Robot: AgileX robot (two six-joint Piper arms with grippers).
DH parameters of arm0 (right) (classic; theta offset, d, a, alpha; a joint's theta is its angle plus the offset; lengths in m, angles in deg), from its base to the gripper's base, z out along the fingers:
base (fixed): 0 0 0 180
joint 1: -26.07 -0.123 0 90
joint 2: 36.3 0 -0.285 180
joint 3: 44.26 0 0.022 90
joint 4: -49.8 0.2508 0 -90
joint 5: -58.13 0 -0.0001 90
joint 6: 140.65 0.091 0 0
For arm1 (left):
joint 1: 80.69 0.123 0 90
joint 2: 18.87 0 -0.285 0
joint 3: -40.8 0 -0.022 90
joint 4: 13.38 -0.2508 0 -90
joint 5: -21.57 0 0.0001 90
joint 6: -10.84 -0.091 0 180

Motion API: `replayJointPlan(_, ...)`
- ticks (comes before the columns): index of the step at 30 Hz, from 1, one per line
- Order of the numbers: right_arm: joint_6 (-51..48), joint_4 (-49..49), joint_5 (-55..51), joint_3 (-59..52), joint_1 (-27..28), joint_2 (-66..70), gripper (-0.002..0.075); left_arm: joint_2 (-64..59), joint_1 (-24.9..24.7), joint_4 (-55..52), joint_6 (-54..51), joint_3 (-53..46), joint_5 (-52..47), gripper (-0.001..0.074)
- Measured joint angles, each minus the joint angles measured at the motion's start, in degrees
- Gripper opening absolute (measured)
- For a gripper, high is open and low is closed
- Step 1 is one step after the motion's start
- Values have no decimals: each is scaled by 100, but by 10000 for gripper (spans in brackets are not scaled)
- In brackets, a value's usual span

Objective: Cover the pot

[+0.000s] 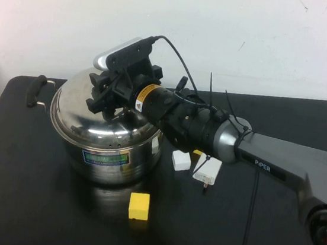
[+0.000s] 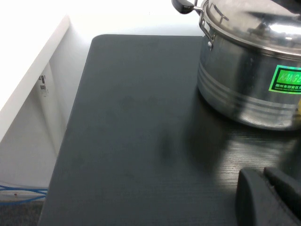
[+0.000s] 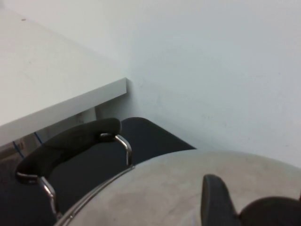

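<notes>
My right gripper, centre-left, pinches the lid seated on the pot; next comes letting go. My left gripper idles raised, jaw state untellable.

Pot: large shiny steel stockpot, upright on the black table's left part. Domed steel lid sits on it. Black side handle at far left; blue-green label faces the camera.

Right end effector atop the lid on the pot.
</notes>
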Motion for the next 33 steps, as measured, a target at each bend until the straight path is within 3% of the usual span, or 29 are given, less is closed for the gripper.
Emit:
replayJointPlan(13, 51, -71, -23, 0, 0, 0, 340, 0, 0, 0, 13, 0, 0, -1)
replayJointPlan(17, 51, 10, -179, 0, 11, -69, 467, 0, 0, 0, 13, 0, 0, -1)
replayJointPlan(21, 54, -71, -984, 0, 11, -615, 493, 0, 0, 0, 13, 0, 0, -1)
replayJointPlan(24, 54, -111, -2024, -92, -37, -1374, 428, 0, 0, 0, 13, 0, 0, -1)
replayJointPlan(26, 64, -133, -2580, -263, -104, -2007, 340, 0, 0, 0, 13, 0, 0, -1)
replayJointPlan(31, 66, -131, -3038, -1272, -234, -3498, 89, 0, 0, 0, 13, 0, 0, -1)
replayJointPlan(33, 66, -131, -3107, -1745, -292, -3997, 40, 0, 0, 0, 13, 0, 0, -1)
